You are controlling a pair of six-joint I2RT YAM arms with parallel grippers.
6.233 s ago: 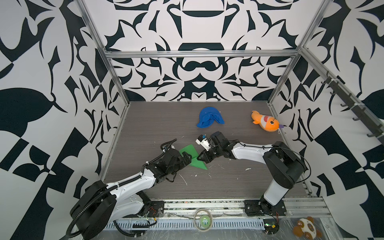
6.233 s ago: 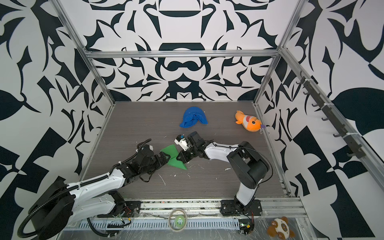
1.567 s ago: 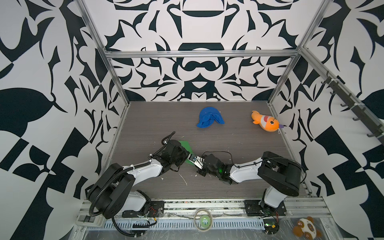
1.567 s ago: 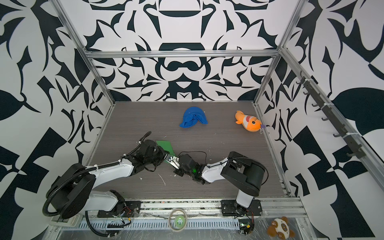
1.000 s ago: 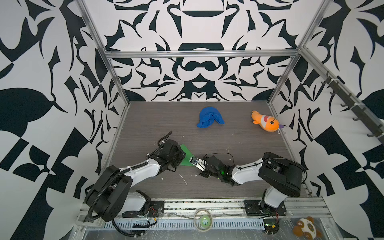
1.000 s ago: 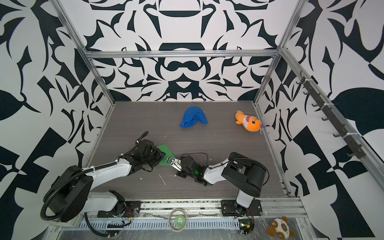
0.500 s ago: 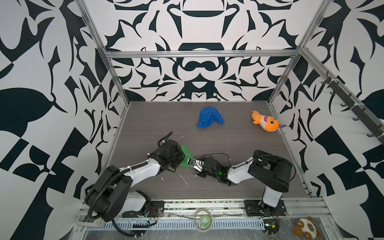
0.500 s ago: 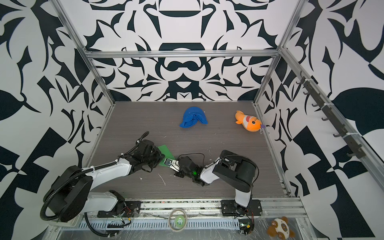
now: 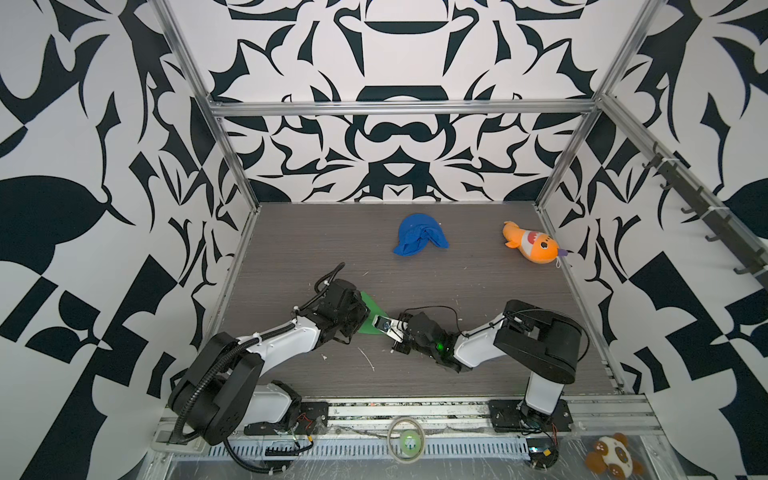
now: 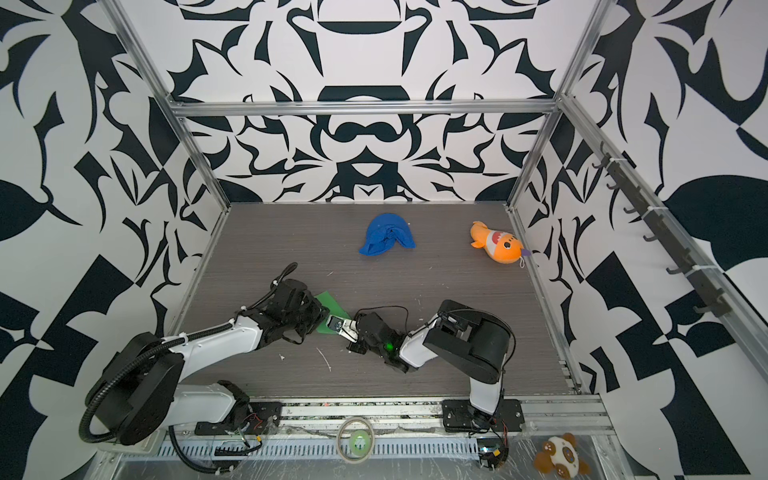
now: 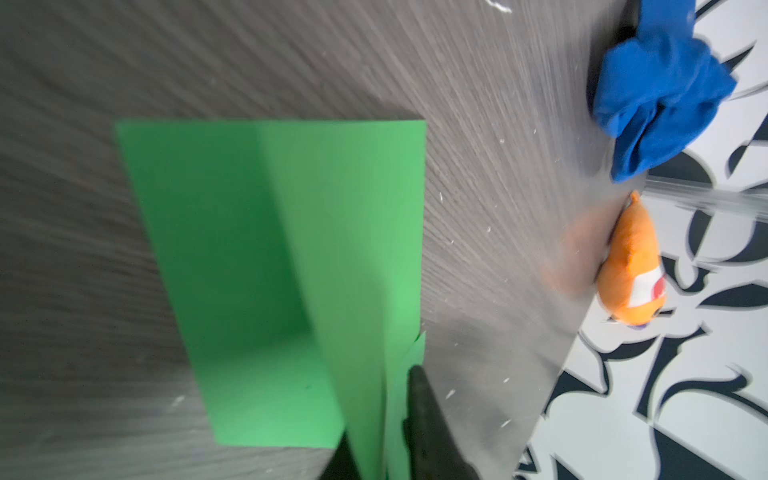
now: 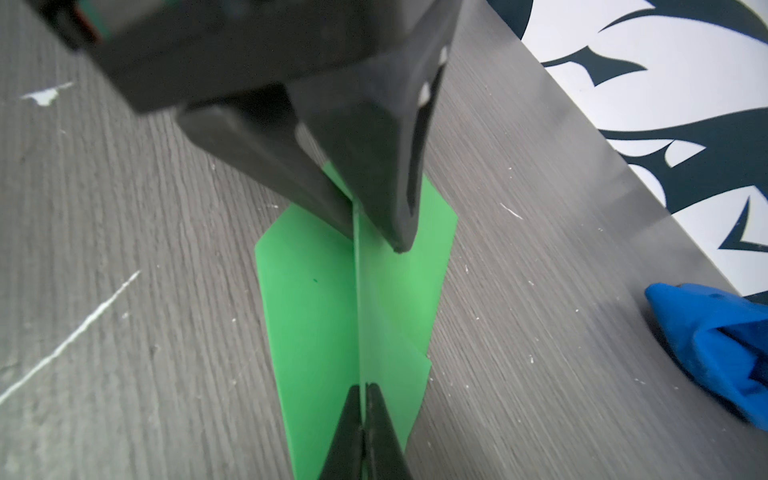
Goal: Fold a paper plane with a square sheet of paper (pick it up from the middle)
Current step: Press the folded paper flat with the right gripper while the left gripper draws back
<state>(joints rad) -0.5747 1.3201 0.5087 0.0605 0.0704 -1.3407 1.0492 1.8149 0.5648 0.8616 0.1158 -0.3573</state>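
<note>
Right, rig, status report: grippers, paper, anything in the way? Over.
Right gripper shut on paper plane, centre ridge. Left gripper straddles same ridge, grip unclear. Blue cloth, orange fish far back, no obstruction.

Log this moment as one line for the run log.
paper plane: ridge upright | right end effector: shut on ridge | left end effector: astride ridge, grip unclear

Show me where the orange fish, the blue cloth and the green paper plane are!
orange plush fish (image 9: 533, 248): in a top view, on its body.
blue cloth (image 9: 419, 235): in a top view, on its middle folds.
paper plane (image 12: 311, 299): right wrist view, on one flat wing.
</note>
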